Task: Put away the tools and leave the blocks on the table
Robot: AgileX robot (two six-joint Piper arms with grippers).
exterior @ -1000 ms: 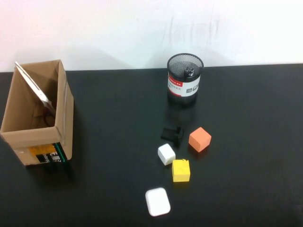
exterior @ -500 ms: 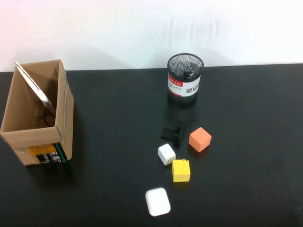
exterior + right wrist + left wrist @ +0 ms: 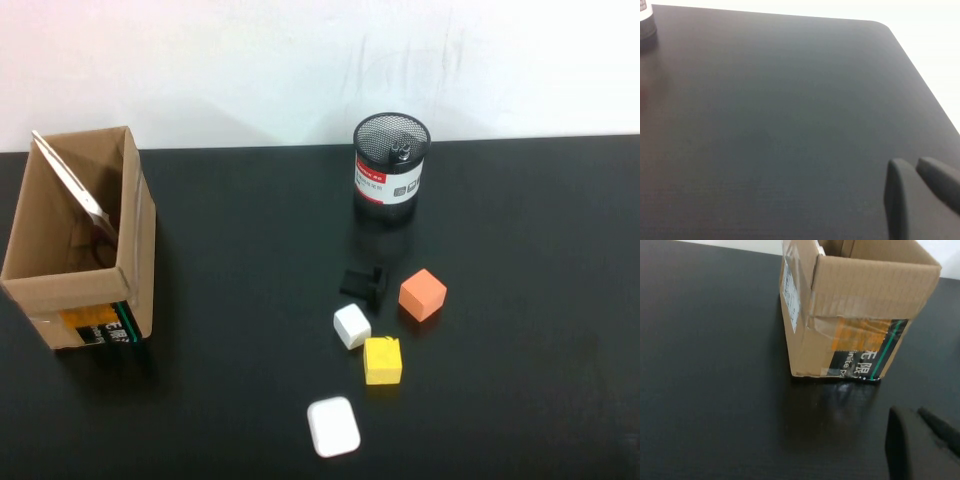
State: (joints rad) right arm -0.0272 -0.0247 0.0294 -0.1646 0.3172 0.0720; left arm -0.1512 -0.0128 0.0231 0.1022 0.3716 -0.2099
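The black tabletop [image 3: 220,400] carries a loose cluster of things near the middle. The orange block [image 3: 422,294] sits at the cluster's 3 o'clock edge, the white block [image 3: 351,326] toward 9 o'clock, and the yellow block [image 3: 382,361] just beside the white one at its 5 o'clock – all three are on the tabletop, close together but not stacked. A small black clip [image 3: 364,282] lies at 12 o'clock of the white block, near the orange one. A flat white case [image 3: 333,427] lies apart at 6 o'clock of the group.

A mesh cup [image 3: 390,168] stands upright at 12 o'clock from the blocks, near the tabletop's far edge; something metal shows over its rim, too small to tell what tool it is. A cardboard box [image 3: 85,250] stands open-topped well off at 9 o'clock; its inside is shadowed, and no tools can be made out on the tabletop itself.

Neither arm shows in the high view. The left gripper [image 3: 922,440] hangs well above the tabletop near the box's labelled end, fingers clenched together with nothing between them. The right gripper [image 3: 920,192] is over bare tabletop near a rounded corner – fingers clenched too, holding nothing.
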